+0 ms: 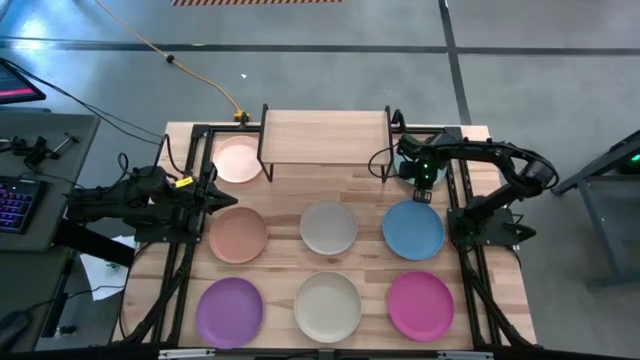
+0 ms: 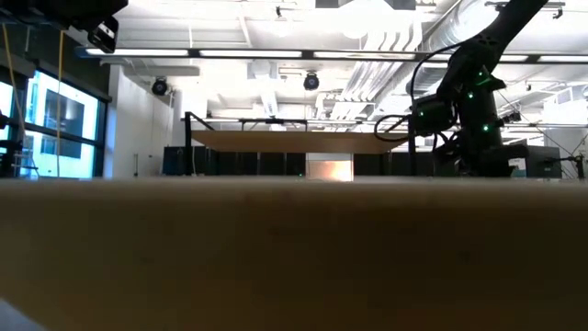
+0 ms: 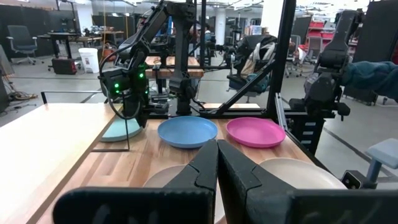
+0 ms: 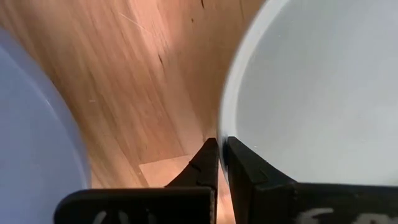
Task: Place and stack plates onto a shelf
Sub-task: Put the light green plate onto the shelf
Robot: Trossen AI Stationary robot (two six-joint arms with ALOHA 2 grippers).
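**Right end effector pinching a plate rim beside the shelf leg**

I am watching for a slip. The right end effector (image 4: pixel 219 158) is sitting low at the surface beside the low light-wood shelf with thin black legs (image 1: pixel 325 138), its fingers all but together. As far as I can judge, they are nipping only the thin rim of the pale teal round matte plate (image 4: pixel 311 87). A hold that shallow is risking the plate tilting or dropping on the lift, or knocking the shelf leg just beside it or the round blue matte plate (image 1: pixel 413 230) nearby. The left end effector (image 1: pixel 218 197) is waiting at the left side, fingers pressed together and holding nothing.
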